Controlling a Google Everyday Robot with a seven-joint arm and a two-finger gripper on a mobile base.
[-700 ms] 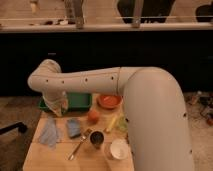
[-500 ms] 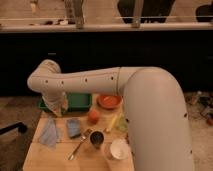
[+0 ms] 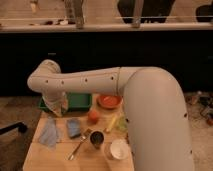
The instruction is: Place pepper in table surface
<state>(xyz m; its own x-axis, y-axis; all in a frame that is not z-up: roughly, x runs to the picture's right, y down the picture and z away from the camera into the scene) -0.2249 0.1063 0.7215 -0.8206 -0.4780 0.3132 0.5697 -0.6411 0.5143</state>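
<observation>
Gripper [image 3: 56, 104] low over left end of green tray [image 3: 81, 101], at back-left of table surface [image 3: 42, 159]; open or closed: cannot tell. Pepper not made out, perhaps hidden at gripper. For clean placing: aim at bare wood, clear of blue cloth [image 3: 50, 134] and spoon [image 3: 79, 144]; lower until touching, then release. No readable labels or writing.

Text, labels, numbers, signs — none readable.

Light tan wooden tabletop [image 3: 37, 159] carries a green rectangular tray [image 3: 80, 101], round orange fruit [image 3: 93, 116], metal spoon [image 3: 78, 145]. The gripper [image 3: 56, 106] hangs over the tray's left end.
</observation>
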